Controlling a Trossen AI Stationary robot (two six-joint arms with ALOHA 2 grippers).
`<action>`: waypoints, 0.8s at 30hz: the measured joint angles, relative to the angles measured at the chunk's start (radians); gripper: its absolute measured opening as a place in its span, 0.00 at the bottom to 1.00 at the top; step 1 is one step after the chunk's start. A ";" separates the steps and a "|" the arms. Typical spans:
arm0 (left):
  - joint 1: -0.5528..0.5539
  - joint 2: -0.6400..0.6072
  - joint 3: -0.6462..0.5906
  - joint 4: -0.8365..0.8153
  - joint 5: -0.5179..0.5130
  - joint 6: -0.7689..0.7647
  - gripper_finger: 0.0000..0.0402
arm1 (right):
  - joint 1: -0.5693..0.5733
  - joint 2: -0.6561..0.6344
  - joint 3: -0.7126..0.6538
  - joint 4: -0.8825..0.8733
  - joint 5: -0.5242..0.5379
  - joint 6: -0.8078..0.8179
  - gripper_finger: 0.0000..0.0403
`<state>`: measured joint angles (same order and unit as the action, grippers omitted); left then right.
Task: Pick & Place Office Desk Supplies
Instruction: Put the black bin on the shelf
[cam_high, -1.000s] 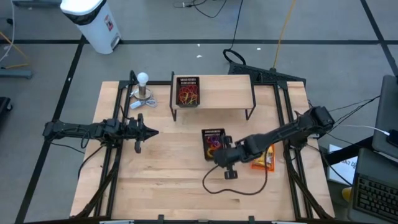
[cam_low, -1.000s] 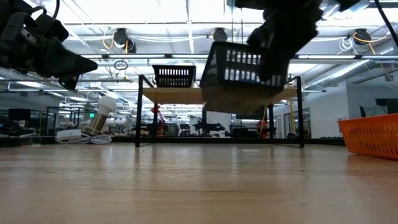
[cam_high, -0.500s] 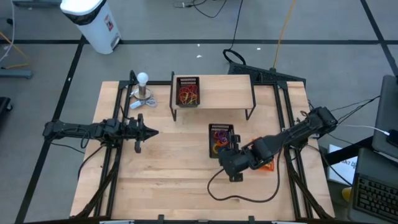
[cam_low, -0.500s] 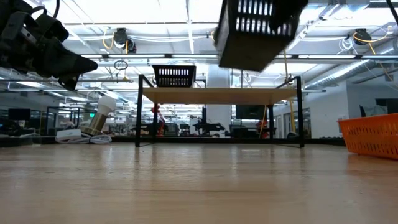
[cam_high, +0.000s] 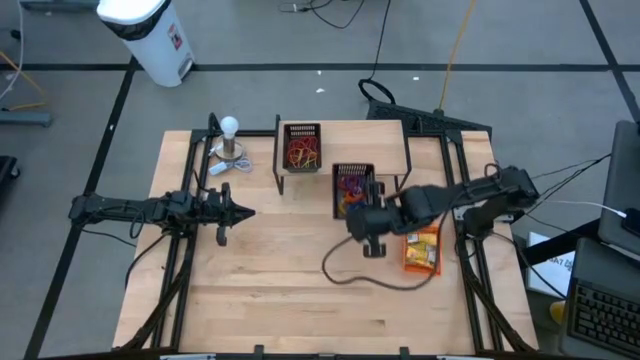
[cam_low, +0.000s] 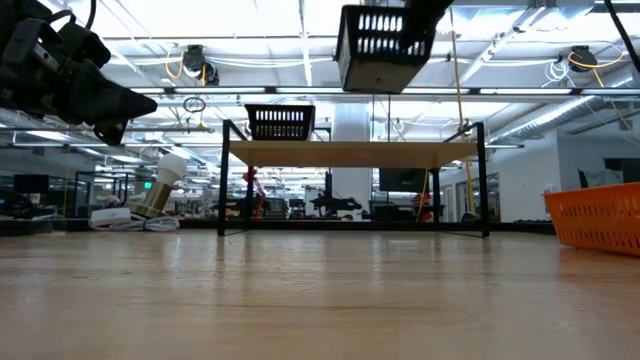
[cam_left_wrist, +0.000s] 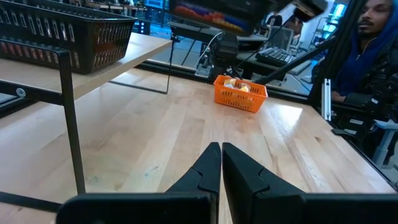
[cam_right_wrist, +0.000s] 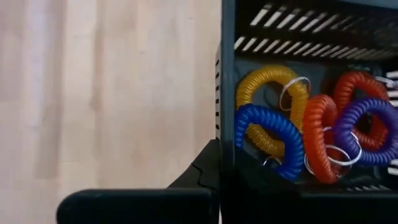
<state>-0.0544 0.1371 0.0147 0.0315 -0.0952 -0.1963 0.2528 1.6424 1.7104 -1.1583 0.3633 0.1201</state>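
Observation:
My right gripper (cam_high: 366, 218) is shut on a black mesh basket (cam_high: 353, 188) that holds coiled bands in yellow, blue, orange, red and purple (cam_right_wrist: 298, 124). The low view shows this basket (cam_low: 385, 45) in the air, higher than the shelf top (cam_low: 350, 152). A second black basket (cam_high: 301, 147) with red, orange and yellow bands stands on the shelf's left end. An orange basket (cam_high: 422, 250) with yellow packets sits on the table under my right arm. My left gripper (cam_high: 240, 211) hovers shut over the table's left half, touching nothing. My right gripper holds the black basket by one end wall (cam_right_wrist: 227, 146), at the end nearest the table's front edge. One finger (cam_right_wrist: 202, 174) is outside the wall and the other inside. The fingers come from the near side. The basket is lifted clear and sits about level.
The wooden shelf on black legs (cam_high: 370, 150) stands at the far middle. A white ball on a metal stand (cam_high: 230, 130) is at the far left. A black cable loops on the table (cam_high: 360, 280). A person (cam_left_wrist: 373, 56) sits beyond the right edge.
My right gripper has carried the black basket up and toward the far edge, closer to the shelf. The basket tipped on the way and is about level now. The orange basket, partly covered by the arm before, shows more fully.

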 joint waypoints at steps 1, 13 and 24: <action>0.000 0.000 0.000 0.000 0.000 0.001 0.05 | -0.023 0.000 0.005 -0.003 -0.004 -0.021 0.00; 0.000 0.000 0.000 0.000 0.000 0.017 0.05 | -0.268 0.000 0.035 0.015 -0.112 -0.251 0.00; 0.000 0.000 0.000 -0.004 0.000 0.037 0.05 | -0.426 0.013 0.035 0.104 -0.177 -0.421 0.00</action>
<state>-0.0544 0.1371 0.0147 0.0277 -0.0951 -0.1596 -0.1736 1.6553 1.7458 -1.0542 0.1863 -0.3008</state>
